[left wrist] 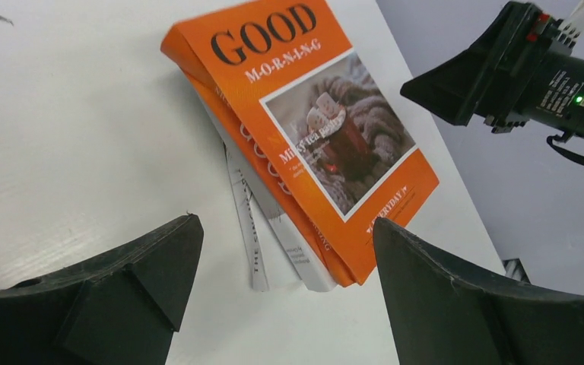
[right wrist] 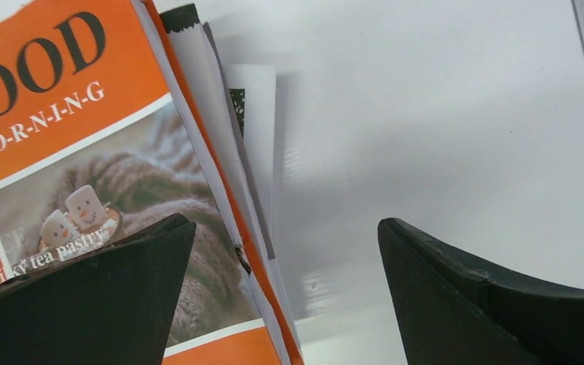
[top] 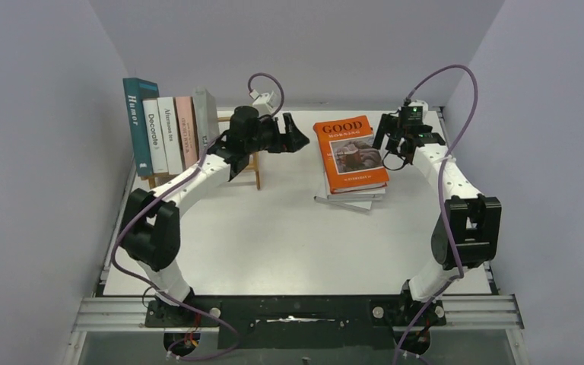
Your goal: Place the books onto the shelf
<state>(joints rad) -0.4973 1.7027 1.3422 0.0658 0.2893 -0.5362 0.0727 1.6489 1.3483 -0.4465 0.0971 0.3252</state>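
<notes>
Left gripper (top: 298,137): jaws wide, nothing between them. It is off the table (top: 274,236), pointing right, between the shelf (top: 257,170) and the stack.

Right gripper (top: 390,144): jaws also wide and empty, hanging just beside the stack's right edge. In its wrist view one finger overlaps the cover's photo. I cannot tell whether it is touching.

GOOD book (top: 352,154): lies flat, cover up, on top of the white books (top: 350,201). The long axis runs far-to-near, with the title at the far end and a slight skew to the table edge. The spine faces the left gripper and the page edge faces the right. The white books below are fanned out of square and stick out at the near end.

Key relation: the stack lies to the right of the left gripper across a short gap, and directly beside the right one. The right arm is nearer the book; the left arm is nearer the shelf.

Shelf: five books (top: 171,133) stand upright, packed toward its left end. The free slot looks to be right of the grey one, up to the end post, but the left arm covers most of it.

Room: bare table lies near and left of the stack. The right table edge is close behind the right gripper, so there is little room there.
</notes>
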